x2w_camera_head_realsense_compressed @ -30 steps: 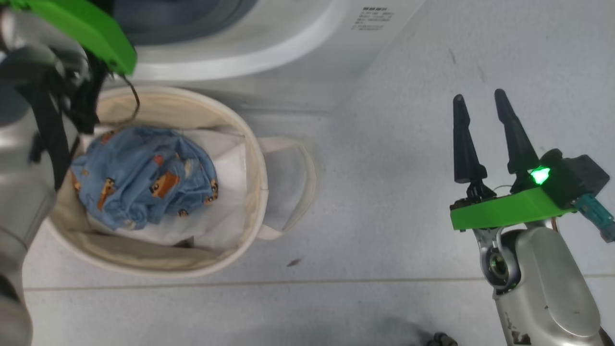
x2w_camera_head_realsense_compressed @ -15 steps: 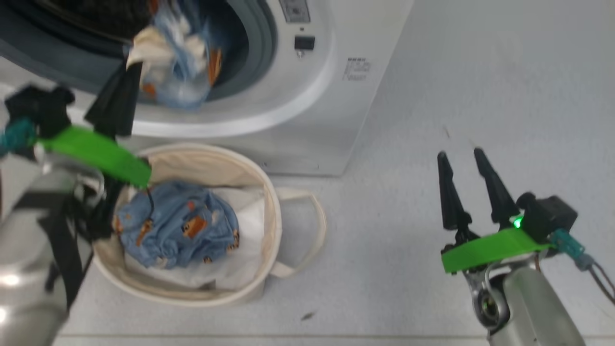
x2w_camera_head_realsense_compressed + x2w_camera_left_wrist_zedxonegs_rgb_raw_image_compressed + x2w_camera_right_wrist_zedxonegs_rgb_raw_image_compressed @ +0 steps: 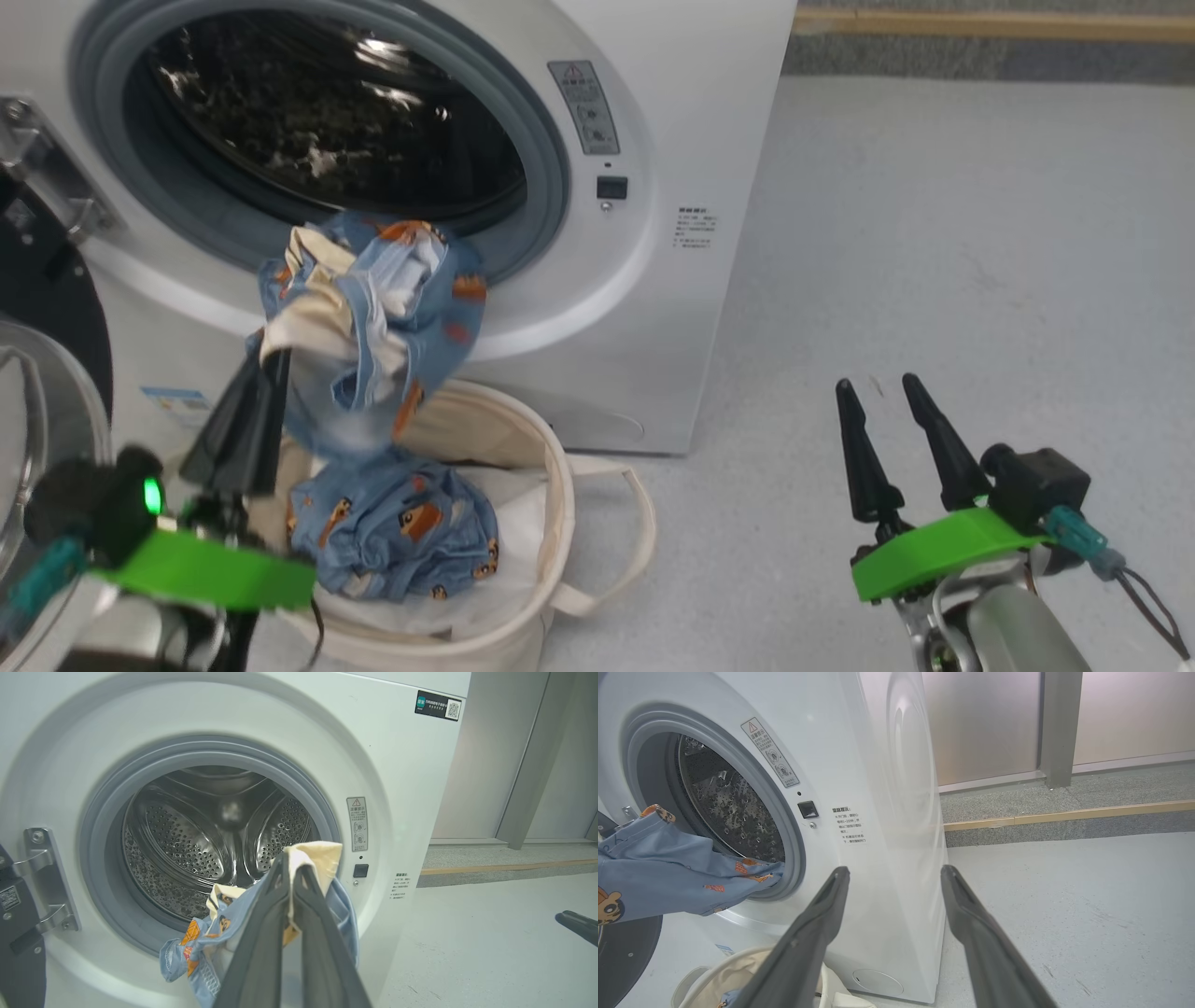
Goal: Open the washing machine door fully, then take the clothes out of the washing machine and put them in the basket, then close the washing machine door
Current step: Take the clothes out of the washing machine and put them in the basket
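Cloth hangs pinched in the left gripper (image 3: 271,359), closed on a cream fold of the light blue garment printed with orange-brown animals (image 3: 420,299). It droops just past the gripper's tips, before the mouth of the white washing machine (image 3: 681,112) and above the round cream canvas basket (image 3: 560,467), where a second printed garment (image 3: 401,523) lies. Soft, light and limp, it will likely drape and snag; a bunched fold holds best. The right gripper (image 3: 876,385), well apart, stands wide and empty.

We're looking at a bare lab or test hall: washing machine (image 3: 709,93) freestanding on grey floor (image 3: 980,233), plain panel walls (image 3: 985,718) behind.
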{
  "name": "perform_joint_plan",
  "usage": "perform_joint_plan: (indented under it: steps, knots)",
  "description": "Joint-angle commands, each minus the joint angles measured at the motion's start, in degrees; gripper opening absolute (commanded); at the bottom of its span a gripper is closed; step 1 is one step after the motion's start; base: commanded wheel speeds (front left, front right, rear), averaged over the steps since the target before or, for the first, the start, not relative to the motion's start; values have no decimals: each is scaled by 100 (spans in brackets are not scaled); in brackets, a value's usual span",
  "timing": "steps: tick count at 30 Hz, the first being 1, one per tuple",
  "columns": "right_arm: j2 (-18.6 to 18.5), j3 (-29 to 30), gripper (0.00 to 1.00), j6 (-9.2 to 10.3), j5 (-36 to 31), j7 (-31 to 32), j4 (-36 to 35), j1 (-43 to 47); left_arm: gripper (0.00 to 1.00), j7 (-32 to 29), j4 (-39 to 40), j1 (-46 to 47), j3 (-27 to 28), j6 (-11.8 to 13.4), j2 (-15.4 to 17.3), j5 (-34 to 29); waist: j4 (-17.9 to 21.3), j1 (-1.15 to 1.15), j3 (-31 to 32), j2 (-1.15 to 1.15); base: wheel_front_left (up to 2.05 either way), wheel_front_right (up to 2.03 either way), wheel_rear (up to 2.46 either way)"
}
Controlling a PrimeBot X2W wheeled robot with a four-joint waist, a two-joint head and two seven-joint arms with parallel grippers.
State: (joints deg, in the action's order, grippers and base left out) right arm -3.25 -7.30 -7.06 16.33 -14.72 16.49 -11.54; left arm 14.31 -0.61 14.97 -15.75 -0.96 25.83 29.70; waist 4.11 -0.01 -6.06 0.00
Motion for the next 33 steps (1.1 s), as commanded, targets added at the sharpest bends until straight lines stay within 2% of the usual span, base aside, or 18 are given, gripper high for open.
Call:
perform_joint_plan:
  steps: [1,6,11,16,22,33]
  knots:
    - [32,-162,100,-43,35,-28,-131,-31,0,68,347,58,349,52,189,-47,-37,1,116,0,0,0,0]
    - [24,-192,100,-43,59,-28,-113,-18,0,69,804,-461,527,148,106,53,-44,1,145,0,0,0,0]
    - [14,-196,100,-43,58,-28,-123,-48,0,69,561,-513,453,52,-11,134,-45,1,61,0,0,0,0]
    - [12,-195,100,-43,36,-28,-163,-148,0,69,-321,-167,363,-224,-246,32,25,1,-96,0,0,0,0]
    - [14,-142,100,-43,-12,-28,-239,-240,0,69,-1340,375,540,-535,-692,-21,114,1,-362,0,0,0,0]
    - [23,-65,100,-43,-131,-28,-525,-494,1,69,-3436,1397,523,-650,-955,-210,271,1,-1102,0,0,0,0]
